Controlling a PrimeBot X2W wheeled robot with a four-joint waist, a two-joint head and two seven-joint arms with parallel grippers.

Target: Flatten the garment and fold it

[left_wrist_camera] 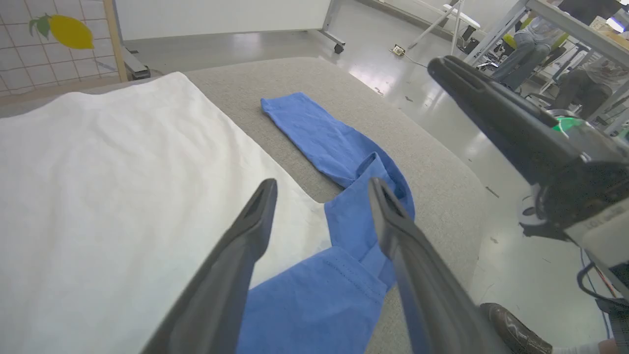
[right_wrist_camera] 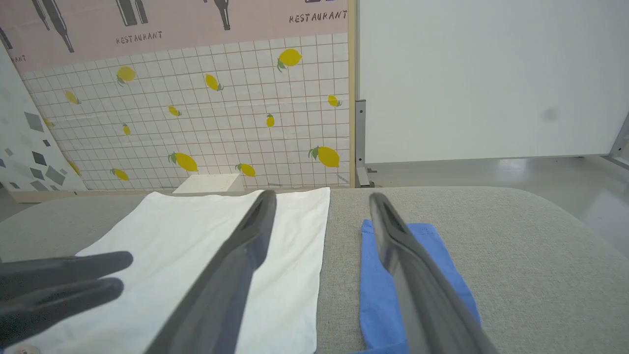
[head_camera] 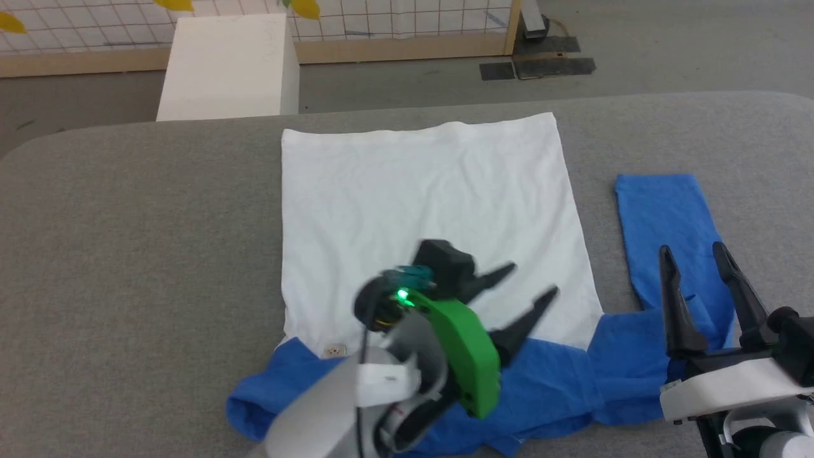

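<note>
The garment (head_camera: 426,210) lies on the grey table (head_camera: 127,222), white body spread flat toward the far edge, blue shoulders bunched at the near edge. One blue sleeve (head_camera: 668,222) runs away from me on the right, apart from the body. My left gripper (head_camera: 531,280) hovers open over the lower white body, fingers pointing right, nothing between them. In the left wrist view that gripper (left_wrist_camera: 322,189) spans the white-blue seam of the garment (left_wrist_camera: 98,196). My right gripper (head_camera: 693,251) stands open above the blue sleeve. The right wrist view has that gripper (right_wrist_camera: 319,199) over the garment (right_wrist_camera: 196,236).
A white box (head_camera: 229,63) stands on the floor behind the table. A tiled lemon-print partition (right_wrist_camera: 196,113) closes the far side. A person's shoe (left_wrist_camera: 516,329) is on the floor at the table's right end, and people sit at desks (left_wrist_camera: 555,54) beyond.
</note>
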